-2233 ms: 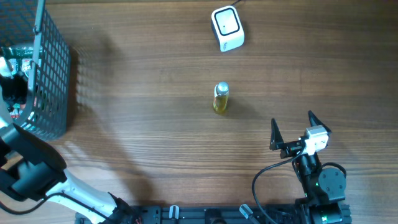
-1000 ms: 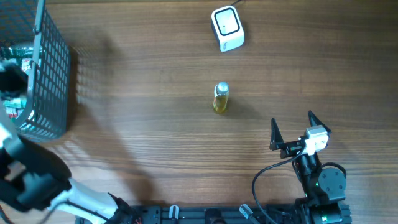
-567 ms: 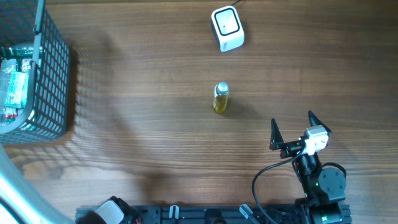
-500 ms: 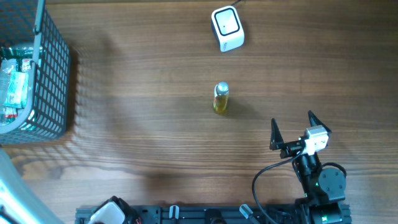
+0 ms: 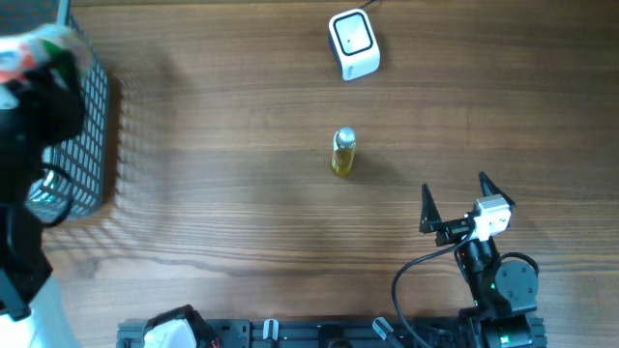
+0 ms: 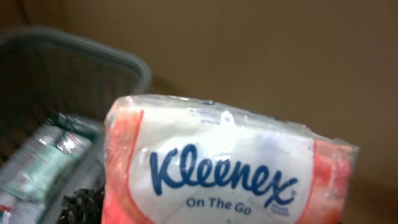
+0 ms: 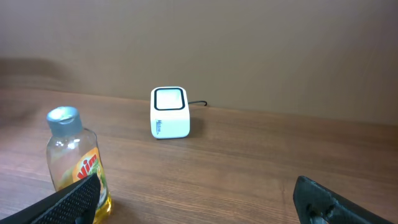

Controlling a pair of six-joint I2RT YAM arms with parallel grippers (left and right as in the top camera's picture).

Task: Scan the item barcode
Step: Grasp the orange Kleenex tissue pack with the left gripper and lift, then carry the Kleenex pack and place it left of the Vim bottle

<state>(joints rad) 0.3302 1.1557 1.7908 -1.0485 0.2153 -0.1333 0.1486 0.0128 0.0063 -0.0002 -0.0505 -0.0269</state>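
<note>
You're holding the Kleenex pack (image 6: pixel 224 180) in the left fingers. They're sitting behind the pack in the wrist view, so you're not seeing them directly, but the pack is filling that frame square-on and hanging clear of everything else, so it's reading as a grip. The front label is facing the wrist camera, and no barcode is showing on that face.

In the overhead view the left arm (image 5: pixel 39 106) is blurring out at the far left edge, with the pack (image 5: pixel 34 48) showing as a pale orange smear at its top, over the wire basket (image 5: pixel 92 126). The basket's rim (image 6: pixel 81 68) is lying to the left of and behind the pack in the wrist view, and a greenish packet (image 6: pixel 43 162) is lying inside it.

The scanner (image 5: pixel 353 43) is sitting at the far side of the worktop (image 5: pixel 222 193), well apart from the pack, window facing up. A small bottle of yellow liquid (image 5: pixel 343 153) is standing upright near the middle, between the scanner and your right arm.

The right fingers (image 5: pixel 427 208) are spread wide and holding nothing, hanging near the front right. From that wrist you're looking at the bottle (image 7: pixel 78 162) and the scanner (image 7: pixel 170 112).
</note>
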